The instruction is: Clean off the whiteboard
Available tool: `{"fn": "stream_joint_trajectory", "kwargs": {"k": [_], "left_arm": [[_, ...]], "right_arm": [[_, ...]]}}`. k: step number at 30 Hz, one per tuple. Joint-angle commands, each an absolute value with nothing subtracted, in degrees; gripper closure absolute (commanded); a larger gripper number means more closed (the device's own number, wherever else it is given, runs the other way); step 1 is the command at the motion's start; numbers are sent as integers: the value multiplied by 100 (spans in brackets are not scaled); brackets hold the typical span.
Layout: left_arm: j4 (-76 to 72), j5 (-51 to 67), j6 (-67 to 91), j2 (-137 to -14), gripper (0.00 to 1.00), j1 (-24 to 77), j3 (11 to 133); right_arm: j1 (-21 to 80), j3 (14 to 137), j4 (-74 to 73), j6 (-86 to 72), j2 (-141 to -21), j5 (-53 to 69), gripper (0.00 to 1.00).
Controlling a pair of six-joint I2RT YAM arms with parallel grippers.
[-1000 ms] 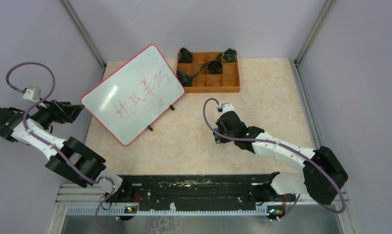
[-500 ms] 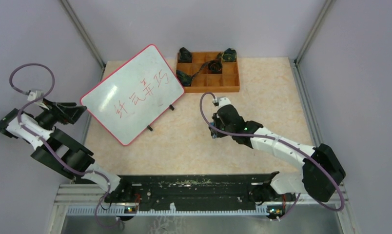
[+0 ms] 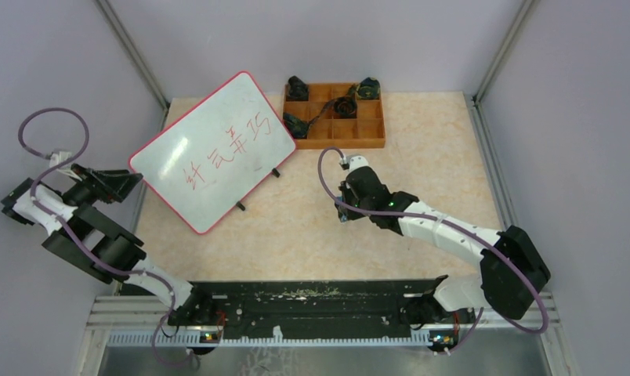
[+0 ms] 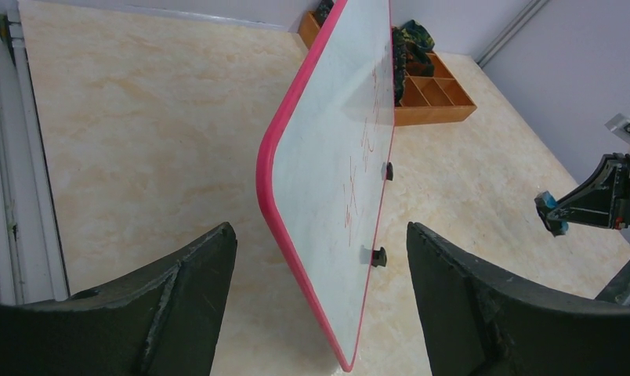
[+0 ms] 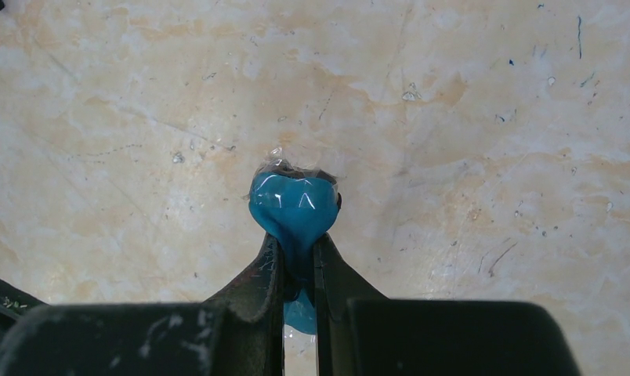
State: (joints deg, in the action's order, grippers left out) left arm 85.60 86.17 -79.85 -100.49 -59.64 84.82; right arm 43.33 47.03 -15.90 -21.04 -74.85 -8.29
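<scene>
Beige marbled worktop, lightly scuffed. Plain lilac-grey walls left, far and right. Metal posts at far corners. Black rail along near edge. Light is even.

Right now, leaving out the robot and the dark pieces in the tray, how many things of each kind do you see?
Whiteboard: 1
Wooden tray: 1
Blue wad in the right hand: 1
Total: 3

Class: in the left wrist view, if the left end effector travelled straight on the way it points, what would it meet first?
Most likely the near rounded corner of the red-rimmed white rectangular whiteboard, which stands edge-on just ahead of the left end effector, in line with its open fingers; exact depth is unclear.
</scene>
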Motion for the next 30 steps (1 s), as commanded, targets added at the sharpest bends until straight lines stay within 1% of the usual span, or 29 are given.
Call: {"fn": "stream_joint_trajectory", "kwargs": {"k": [1,12,21,30], "left_arm": [[8090,8955,-8185,-10945,16,-6168,8372],[8095,9067,-8152,-11300,20,-5924,8567],[8092,8948,-7953,-11290,21,-5773,8687],[8092,8794,-7744,-11344,27,-5350,8937]], "right_arm": [[4314,4959,-1377,-2150,-7429,-861,100],[4316,4599,-1180,-2260,-7250,-812,100],[4315,4124,-729,-2406,-7102,-711,100],[4315,3999,-478,-2407,-7002,-547,100]]}}
